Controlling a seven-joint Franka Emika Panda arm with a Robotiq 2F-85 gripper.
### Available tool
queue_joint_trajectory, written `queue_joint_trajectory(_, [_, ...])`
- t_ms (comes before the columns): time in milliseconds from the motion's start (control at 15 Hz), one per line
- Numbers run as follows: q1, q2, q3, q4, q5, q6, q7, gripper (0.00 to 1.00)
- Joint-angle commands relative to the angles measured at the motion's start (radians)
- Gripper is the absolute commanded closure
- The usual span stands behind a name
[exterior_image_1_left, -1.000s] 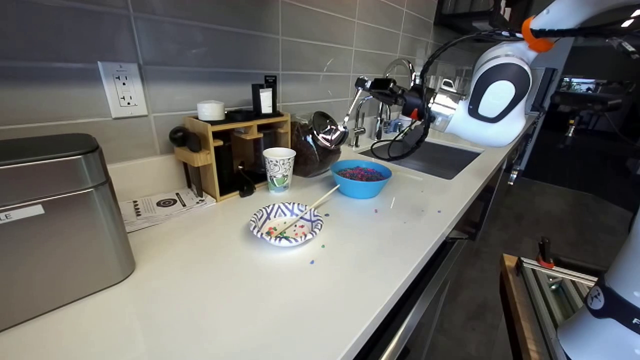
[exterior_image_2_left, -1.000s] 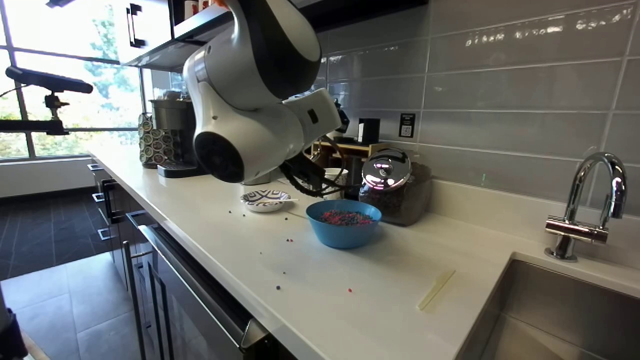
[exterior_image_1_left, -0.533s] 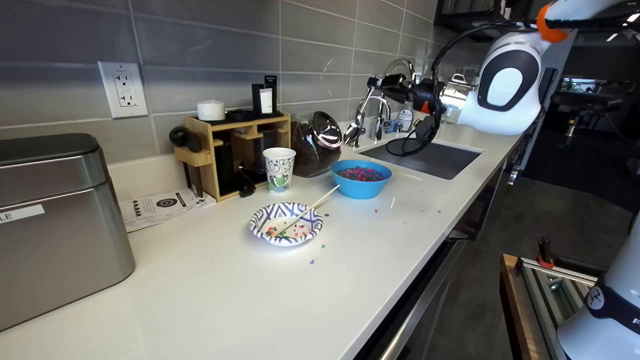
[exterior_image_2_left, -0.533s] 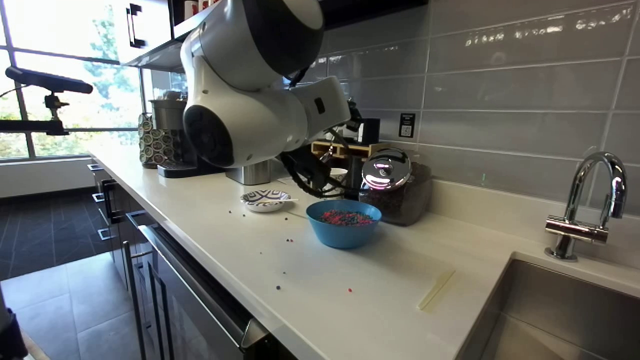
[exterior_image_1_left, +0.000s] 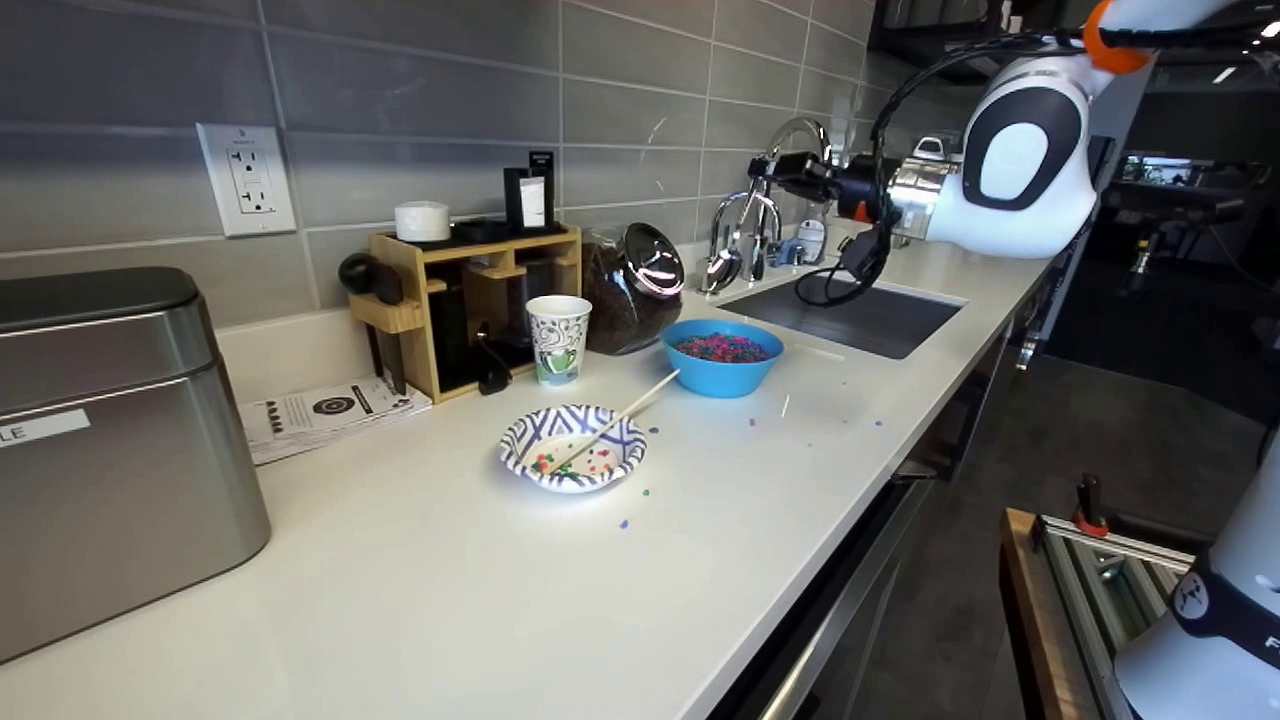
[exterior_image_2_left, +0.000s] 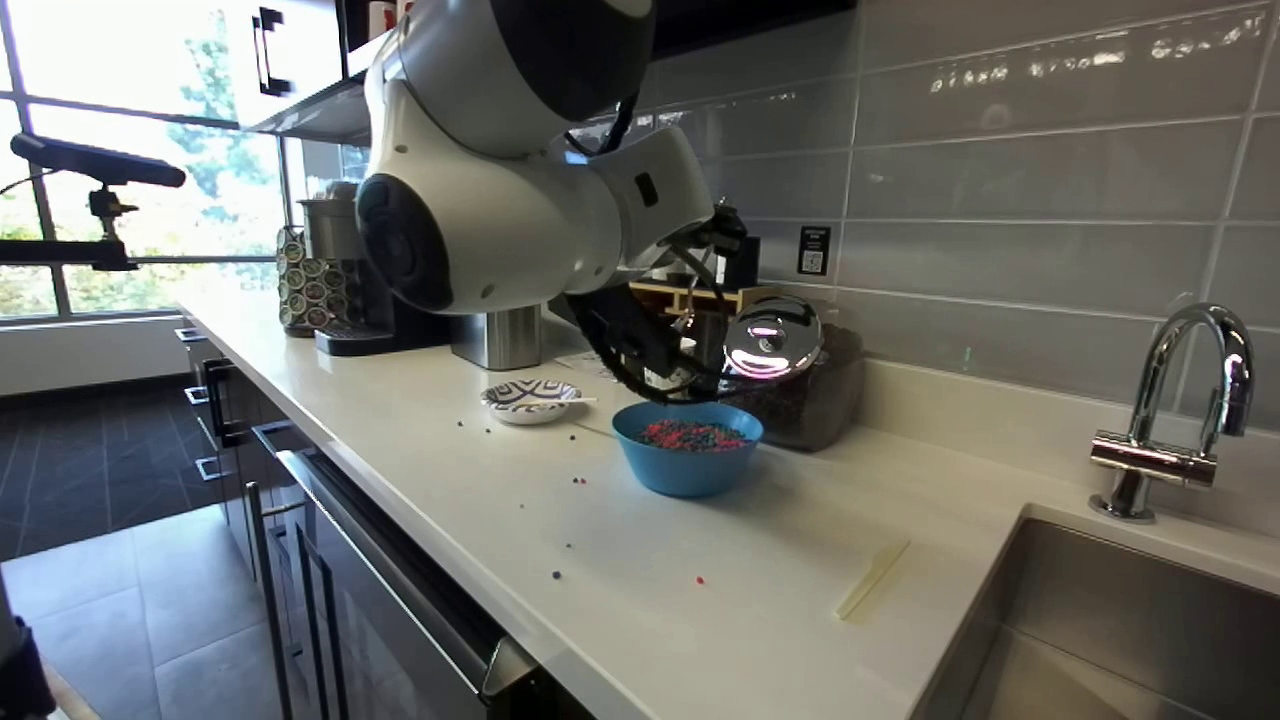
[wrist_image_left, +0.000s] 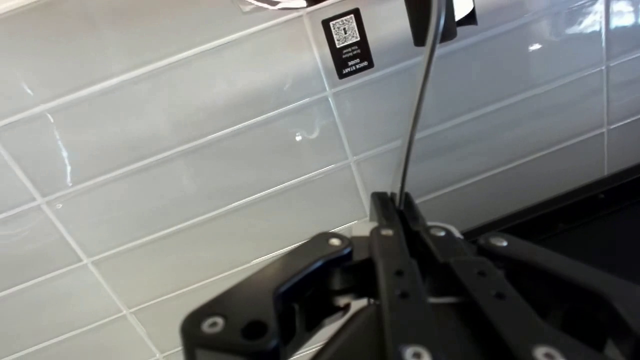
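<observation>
One gripper (wrist_image_left: 398, 200) held one spoon (wrist_image_left: 421, 95), jaws clamped nearly closed. Nearby stood two bowls (exterior_image_1_left: 720, 380), one cup (exterior_image_1_left: 558, 342), one jar (exterior_image_1_left: 612, 312).

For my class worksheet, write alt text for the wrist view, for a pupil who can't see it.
A black end effector is shut on a thin metal utensil that reaches up to the picture's top edge. Behind it is a grey tiled wall bearing an upside-down black quick-start label with a QR code.
</observation>
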Motion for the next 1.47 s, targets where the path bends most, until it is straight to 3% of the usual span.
queue_joint_trajectory(0, [-0.03,0.003,0.017,0.015,0.009,0.051,-0.052,1.0])
queue_joint_trajectory(1400, [-0.036,0.049,0.042,0.045,0.009,0.142,-0.208,1.0])
